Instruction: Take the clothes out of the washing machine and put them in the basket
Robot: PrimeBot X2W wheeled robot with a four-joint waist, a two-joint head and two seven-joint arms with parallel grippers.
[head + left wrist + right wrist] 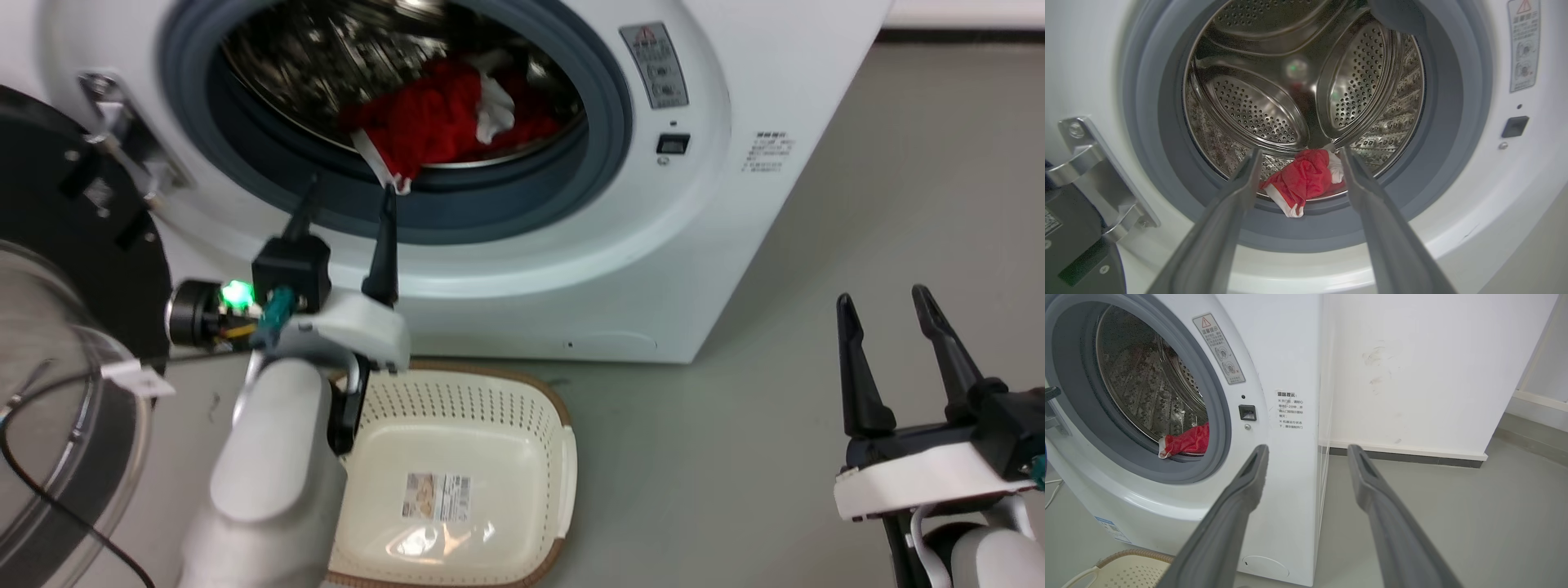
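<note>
1. The clothes lie low in the drum of the washer, at the upper centre of the head view. A white-trimmed corner hangs over the drum's lip.
2. The left gripper is wide open and holds nothing. Its fingers point up the frame, with the tips just below that corner.
3. The right gripper, open and empty too, stands at the lower right, well apart, so the left is nearer.
4. The basket sits at the lower centre.

My left gripper and my right gripper each have two long dark fingers on a white base. My left arm is pale grey, with a small green light.
</note>
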